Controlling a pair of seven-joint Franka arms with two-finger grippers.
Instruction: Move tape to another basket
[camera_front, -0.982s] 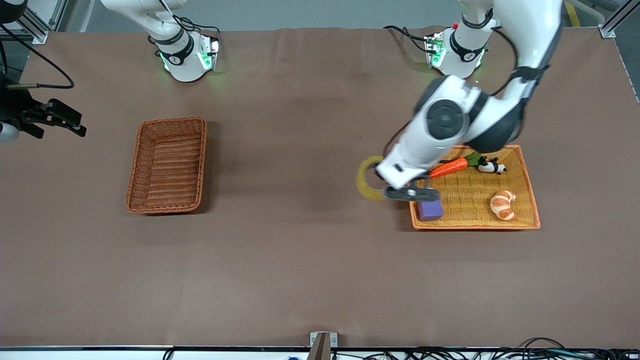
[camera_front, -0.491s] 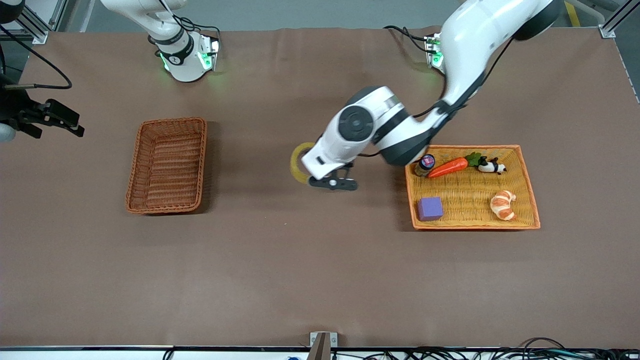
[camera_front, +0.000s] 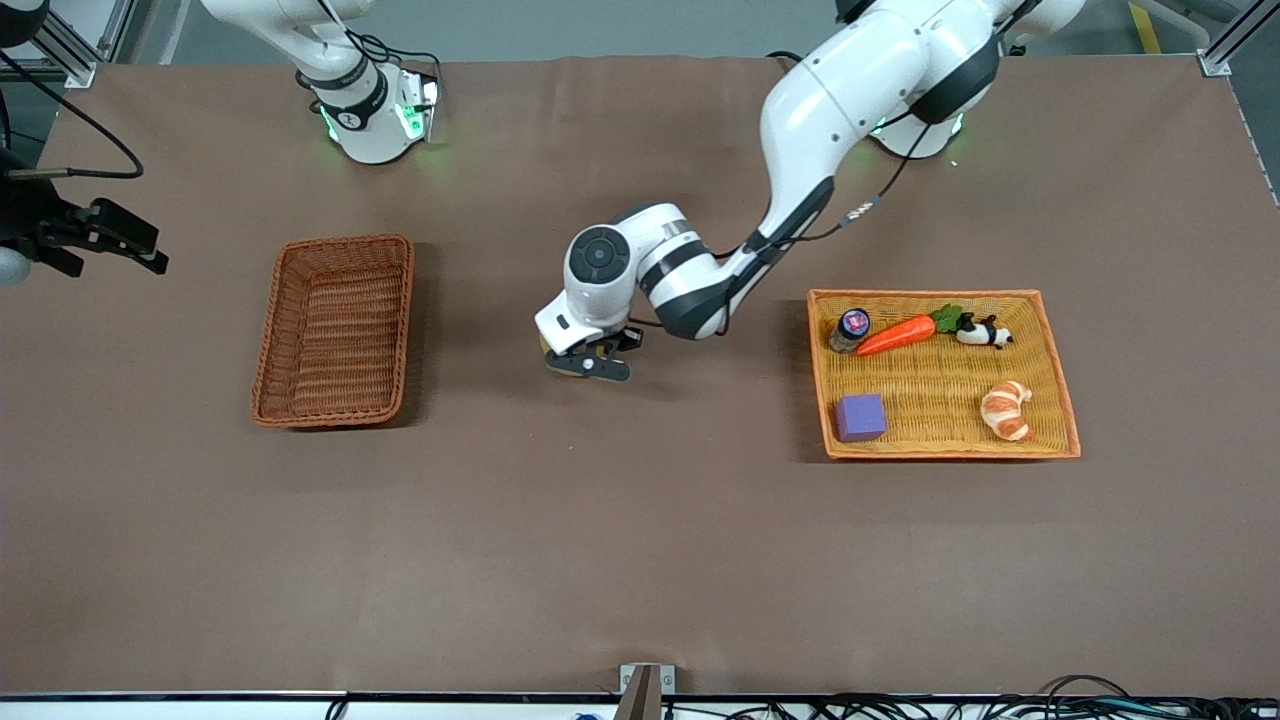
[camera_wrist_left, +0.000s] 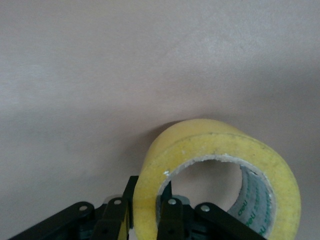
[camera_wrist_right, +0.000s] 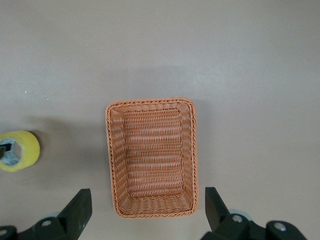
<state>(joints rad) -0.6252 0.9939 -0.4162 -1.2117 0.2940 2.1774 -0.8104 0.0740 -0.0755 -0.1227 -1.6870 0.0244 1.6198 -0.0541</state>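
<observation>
The yellowish tape roll (camera_wrist_left: 220, 165) is held flat in my left gripper (camera_wrist_left: 146, 220), which is shut on the roll's wall, one finger inside the ring and one outside. In the front view this gripper (camera_front: 590, 362) is low over the bare table, between the two baskets, and its hand hides most of the tape. The tape also shows in the right wrist view (camera_wrist_right: 19, 151). The reddish-brown wicker basket (camera_front: 335, 330) stands empty toward the right arm's end and shows in the right wrist view (camera_wrist_right: 152, 157). My right gripper (camera_wrist_right: 147, 215) is open and waits high above it, at the front view's edge (camera_front: 110, 240).
The wider orange-yellow tray basket (camera_front: 950, 452) lies toward the left arm's end. It holds a purple cube (camera_front: 860, 417), a carrot (camera_front: 897, 335), a croissant (camera_front: 1006, 409), a small bottle (camera_front: 850, 330) and a panda toy (camera_front: 985, 332).
My left gripper has carried the tape from the orange tray's edge across the table toward the wicker basket and come lower. The right arm has not moved.
</observation>
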